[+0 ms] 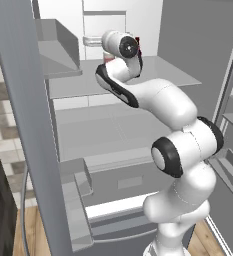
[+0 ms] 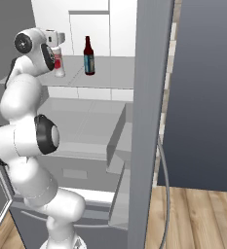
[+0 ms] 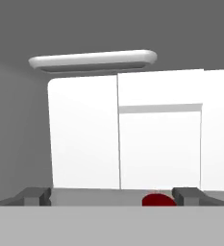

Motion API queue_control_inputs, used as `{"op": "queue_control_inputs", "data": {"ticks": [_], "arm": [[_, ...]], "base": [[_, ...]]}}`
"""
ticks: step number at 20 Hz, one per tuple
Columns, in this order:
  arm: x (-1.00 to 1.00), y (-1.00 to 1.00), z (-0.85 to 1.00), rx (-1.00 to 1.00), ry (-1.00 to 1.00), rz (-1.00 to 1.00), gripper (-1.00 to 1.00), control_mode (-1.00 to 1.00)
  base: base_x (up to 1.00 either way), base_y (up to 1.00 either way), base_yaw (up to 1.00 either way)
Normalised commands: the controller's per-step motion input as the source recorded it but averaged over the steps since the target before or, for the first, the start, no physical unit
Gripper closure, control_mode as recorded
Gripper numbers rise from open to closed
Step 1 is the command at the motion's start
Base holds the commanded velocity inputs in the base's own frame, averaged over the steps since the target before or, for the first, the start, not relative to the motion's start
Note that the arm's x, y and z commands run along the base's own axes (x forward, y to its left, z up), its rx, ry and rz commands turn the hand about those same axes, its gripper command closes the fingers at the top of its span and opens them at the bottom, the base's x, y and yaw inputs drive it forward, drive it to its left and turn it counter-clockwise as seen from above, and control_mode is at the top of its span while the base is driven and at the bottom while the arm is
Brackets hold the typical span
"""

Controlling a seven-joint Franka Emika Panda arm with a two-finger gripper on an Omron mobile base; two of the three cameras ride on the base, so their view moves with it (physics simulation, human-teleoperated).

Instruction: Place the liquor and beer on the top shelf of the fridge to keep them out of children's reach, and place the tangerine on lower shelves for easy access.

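Both bottles upright on top shelf (image 2: 105, 73), beer (image 2: 89, 56) beside liquor (image 2: 59, 62); gripper (image 3: 111, 194) released, fingers straddling red cap — retreat risks toppling liquor.

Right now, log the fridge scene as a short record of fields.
fridge: doors open
top shelf: holds both bottles
beer: upright on the top shelf
liquor: upright on the top shelf, left of the beer
claw: above the liquor, red cap between its tips, not gripping
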Motion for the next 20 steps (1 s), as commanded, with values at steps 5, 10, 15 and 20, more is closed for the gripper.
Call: {"op": "queue_control_inputs", "data": {"ticks": [5, 10, 15, 20], "arm": [[-0.48, -0.06, 0.0, 0.0, 0.01, 0.0, -1.0, -1.0], [-0.43, -0.04, 0.0, 0.0, 0.0, 0.0, -1.0, -1.0], [-0.48, -0.07, -0.02, 0.0, 0.0, 0.0, -1.0, -1.0], [-0.9, -0.12, -0.19, 0.0, 0.03, 0.0, -1.0, -1.0]], "base": [[0.0, 0.0, 0.0], [0.0, 0.0, 0.0], [0.0, 0.0, 0.0], [0.0, 0.0, 0.0]]}}
